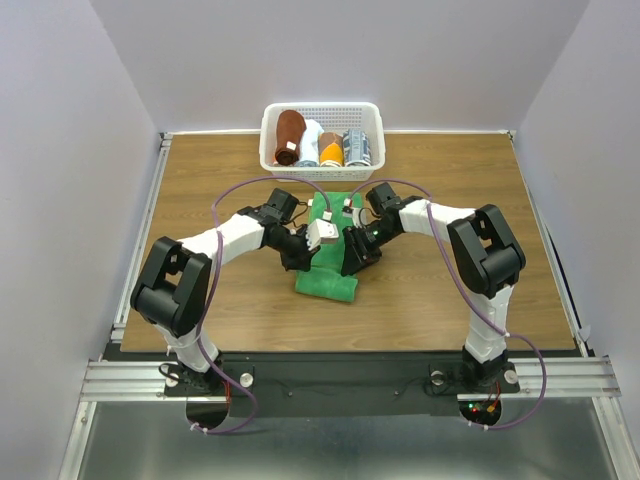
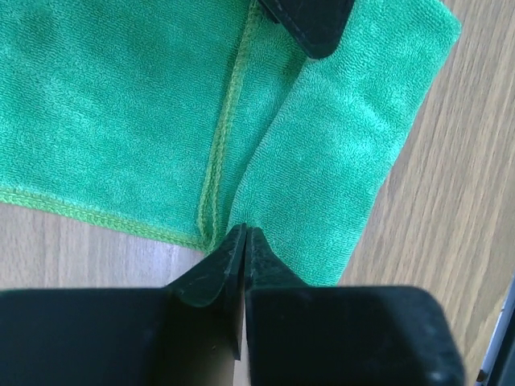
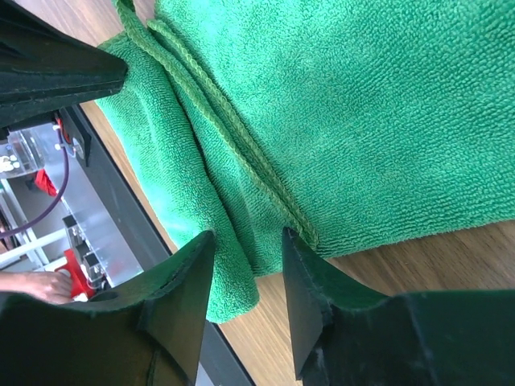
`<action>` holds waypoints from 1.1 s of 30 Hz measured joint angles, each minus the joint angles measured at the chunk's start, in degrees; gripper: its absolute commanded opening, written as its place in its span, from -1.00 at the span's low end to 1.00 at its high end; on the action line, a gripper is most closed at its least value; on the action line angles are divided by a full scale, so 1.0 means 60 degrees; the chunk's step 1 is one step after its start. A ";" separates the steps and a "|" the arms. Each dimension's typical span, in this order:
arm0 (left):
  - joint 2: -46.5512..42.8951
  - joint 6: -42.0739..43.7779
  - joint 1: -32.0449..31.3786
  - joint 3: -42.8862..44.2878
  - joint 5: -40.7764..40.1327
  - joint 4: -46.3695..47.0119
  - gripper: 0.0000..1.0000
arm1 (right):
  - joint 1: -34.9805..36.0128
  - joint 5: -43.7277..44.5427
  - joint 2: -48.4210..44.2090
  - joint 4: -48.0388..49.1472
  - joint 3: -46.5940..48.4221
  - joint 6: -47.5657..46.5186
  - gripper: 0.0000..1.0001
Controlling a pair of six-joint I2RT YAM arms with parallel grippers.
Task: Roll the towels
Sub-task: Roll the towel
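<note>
Both arms bend inward, wrists tipped down. The left gripper is closed, its tips pinching the green towel; the right gripper has its jaws apart.

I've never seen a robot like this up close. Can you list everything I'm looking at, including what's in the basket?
green towel: one, bright green, middle of the table, its near end folded over
reddish-brown towel: one, reddish-brown, rolled, leftmost in the basket
white roll: one, white, second from the left in the basket
orange roll: one, orange, third from the left in the basket
grey-patterned roll: one, grey with a pattern, rightmost in the basket
basket: one, white, far edge of the table
table: one, brown wood, under everything
left gripper: one, black, closed on the green towel's edge
right gripper: one, black, open, fingers astride the towel's folded edge
</note>
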 measured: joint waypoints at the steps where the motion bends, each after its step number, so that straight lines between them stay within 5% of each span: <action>1: 0.0000 0.0004 0.0000 0.0000 -0.0007 -0.0018 -1.00 | 0.0000 -0.0011 0.0000 0.0000 0.0000 0.0000 -0.05; 33: 0.0058 -0.0025 0.0419 -0.0098 -0.0266 -0.0168 -1.00 | -0.0011 -0.0637 -0.0004 -0.0004 -0.0004 0.0000 0.08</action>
